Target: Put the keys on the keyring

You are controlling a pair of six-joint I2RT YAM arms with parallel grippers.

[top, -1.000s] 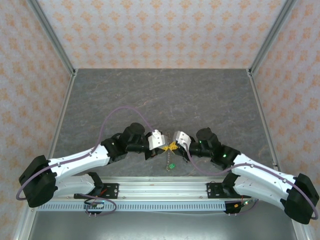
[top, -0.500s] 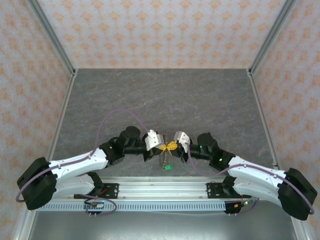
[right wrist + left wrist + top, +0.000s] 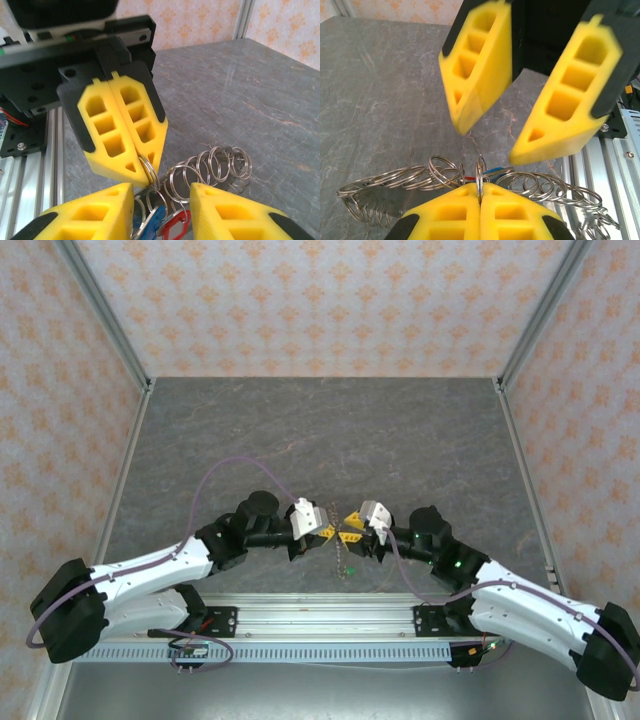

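My left gripper (image 3: 481, 192) is shut on one silvery ring (image 3: 481, 175) of the keyring (image 3: 395, 177), a chain of linked metal rings that trails left and right onto the grey table. The keys hang from that held ring: one with a blue tag (image 3: 152, 220), one with a red tag (image 3: 175, 226). My right gripper (image 3: 161, 192) is open, its yellow fingers straddling the keys without touching them. In the top view both grippers meet tip to tip, left (image 3: 325, 531) and right (image 3: 352, 527), with the chain (image 3: 344, 558) dangling below them.
An aluminium rail (image 3: 320, 625) runs along the near table edge just in front of the grippers, also the rail (image 3: 620, 165) beside the chain. Patterned walls enclose the grey table (image 3: 320, 430), with open surface toward the back.
My right gripper has opened and released what it pinched, rising slightly. My left gripper has stayed shut on the ring, and the chain hangs lower.
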